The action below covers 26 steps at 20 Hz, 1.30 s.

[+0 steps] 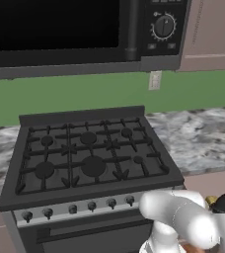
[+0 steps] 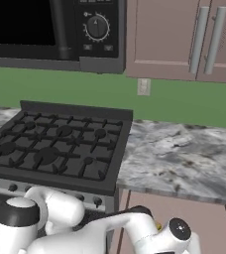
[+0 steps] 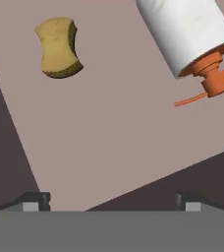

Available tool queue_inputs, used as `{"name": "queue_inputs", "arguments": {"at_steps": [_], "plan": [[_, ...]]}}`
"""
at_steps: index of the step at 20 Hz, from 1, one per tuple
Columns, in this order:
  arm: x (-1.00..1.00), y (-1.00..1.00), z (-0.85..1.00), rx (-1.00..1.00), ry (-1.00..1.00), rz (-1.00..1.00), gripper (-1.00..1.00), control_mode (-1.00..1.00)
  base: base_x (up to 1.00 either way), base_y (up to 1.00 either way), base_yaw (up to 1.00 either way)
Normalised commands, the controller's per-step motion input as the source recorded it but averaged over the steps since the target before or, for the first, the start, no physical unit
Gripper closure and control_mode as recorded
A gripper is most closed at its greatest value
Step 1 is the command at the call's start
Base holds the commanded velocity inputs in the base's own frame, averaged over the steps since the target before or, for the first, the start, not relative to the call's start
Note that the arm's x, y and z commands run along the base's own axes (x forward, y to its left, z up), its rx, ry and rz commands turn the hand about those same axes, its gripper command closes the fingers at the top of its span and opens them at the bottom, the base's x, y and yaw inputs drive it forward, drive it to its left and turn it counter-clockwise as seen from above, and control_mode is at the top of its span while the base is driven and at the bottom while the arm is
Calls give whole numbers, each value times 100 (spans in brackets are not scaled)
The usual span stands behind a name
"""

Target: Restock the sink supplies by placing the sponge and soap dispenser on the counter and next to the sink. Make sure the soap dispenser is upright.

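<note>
My left base camera looks forward and down from behind my arm onto the stove (image 1: 92, 158), with the counter (image 1: 203, 136) to its right. My right base camera shares both, from the other side. My hand camera looks closely at the sponge (image 3: 59, 47) and soap dispenser (image 3: 192, 39).

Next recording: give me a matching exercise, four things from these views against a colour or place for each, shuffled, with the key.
Things:
1. sponge
2. soap dispenser
3. stove
4. counter

Descriptions:
A. grey-and-white marbled, right of the burners
B. white body with an orange pump
C. yellow, on a flat brown surface in the hand view
D. black, below the microwave

Pairs: 1-C, 2-B, 3-D, 4-A
</note>
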Motion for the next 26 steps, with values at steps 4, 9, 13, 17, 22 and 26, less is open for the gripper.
{"name": "queue_inputs", "arguments": {"at_steps": [4, 9, 13, 17, 22, 26], "plan": [[12, -57, 7, 3, 2, 5, -100, -100, 0, 0, 0], [54, -24, -3, -1, -1, 16, -100, -100, 0, 0, 0], [26, -41, -23, -7, -1, 6, -100, -100, 0, 0, 0], [6, -41, -12, -11, 4, 1, -100, -100, 0, 0, 0], [1, -17, -34, -21, 1, 0, -100, -100, 0, 0, 0], [15, -1, -43, -20, 2, 5, -100, -100, 0, 0, 0]]}}
